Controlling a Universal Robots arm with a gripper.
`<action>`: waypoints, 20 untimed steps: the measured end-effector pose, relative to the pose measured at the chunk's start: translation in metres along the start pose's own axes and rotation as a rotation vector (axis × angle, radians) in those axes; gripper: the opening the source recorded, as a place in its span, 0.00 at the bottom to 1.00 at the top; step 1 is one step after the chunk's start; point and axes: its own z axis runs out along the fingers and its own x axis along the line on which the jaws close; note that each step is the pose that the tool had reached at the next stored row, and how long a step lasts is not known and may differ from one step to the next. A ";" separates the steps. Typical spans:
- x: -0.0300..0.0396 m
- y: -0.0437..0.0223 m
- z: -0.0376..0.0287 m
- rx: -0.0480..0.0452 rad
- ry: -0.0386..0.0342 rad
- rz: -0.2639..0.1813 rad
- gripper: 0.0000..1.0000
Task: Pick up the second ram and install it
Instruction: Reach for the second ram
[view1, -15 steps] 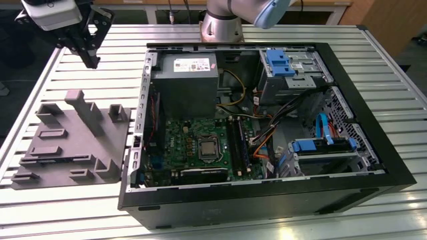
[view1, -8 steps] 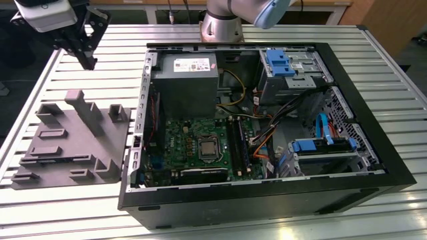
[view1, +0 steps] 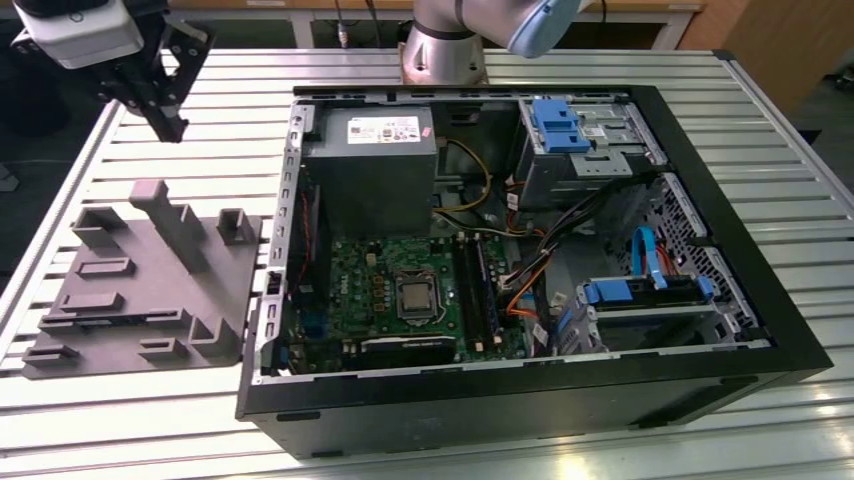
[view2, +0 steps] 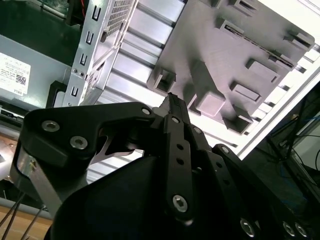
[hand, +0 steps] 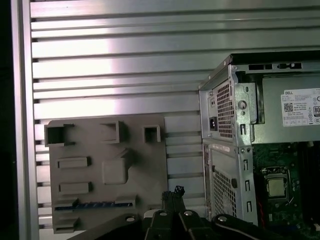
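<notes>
Claw (view1: 170, 130) closed, empty, pointing downward.

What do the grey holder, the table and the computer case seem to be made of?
Holder: probably plastic, perhaps printed; matte uniform grey, moulded blocks and pockets.
Table: likely aluminium; bright silvery slats with soft reflections.
Case: outer shell black and matte, material unclear; inner frame looks like bare sheet metal, grey with punched holes.

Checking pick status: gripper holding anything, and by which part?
Nothing. The gripper, shut and empty, hangs near the grey fixture; the RAM stick lies in a fixture slot.
</notes>
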 end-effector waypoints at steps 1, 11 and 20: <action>0.0006 -0.0004 0.0000 0.0000 0.0000 0.000 0.11; 0.0047 -0.0036 -0.0002 0.0000 0.0000 0.000 0.11; 0.0081 -0.0059 -0.0003 -0.0001 0.0000 0.000 0.11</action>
